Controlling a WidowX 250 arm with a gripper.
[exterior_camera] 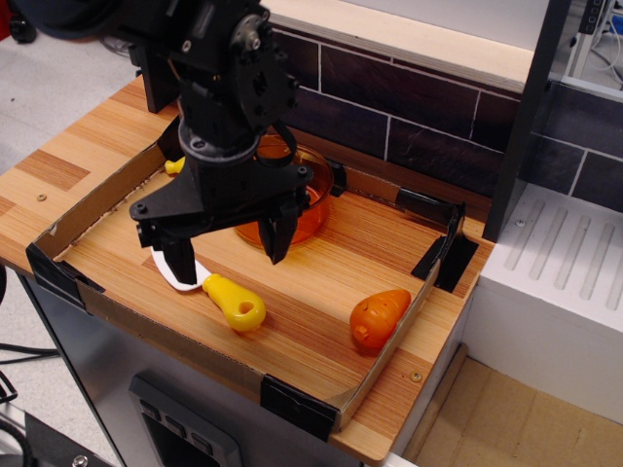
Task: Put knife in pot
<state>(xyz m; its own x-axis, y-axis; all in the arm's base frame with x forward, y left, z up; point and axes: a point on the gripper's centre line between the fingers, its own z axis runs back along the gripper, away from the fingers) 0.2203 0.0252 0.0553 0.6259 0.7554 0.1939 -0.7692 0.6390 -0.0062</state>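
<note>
1. Dark tile wall at the back, and a wooden counter point(321, 292) out front with a low cardboard border around the work area.
2. Step in hand looks like the approach to the pick. Nothing has been grabbed, and the knife point(219, 292) lies flat on the counter.
3. The pincer point(226, 255) is spread wide and holds nothing. One finger comes down at about 9 o'clock of the knife's yellow handle, right over the white blade. The other sits up around 1 o'clock of the handle, near the pot.
4. So the knife is just below the gap, a bit toward 6 o'clock of it. Most of the blade is hidden behind the near finger, while the handle pokes out toward 4 o'clock.
5. The pot point(297, 199) sits at roughly 1 o'clock from the knife, partly hidden by the arm. It looks empty from what shows.
6. Next move, I'd guess: drop down, straddle the knife near where blade meets handle, squeeze, lift, and carry it over to the pot.
7. An orange carrot toy point(380, 316) sits off at 3 o'clock, well out of the way.
</note>
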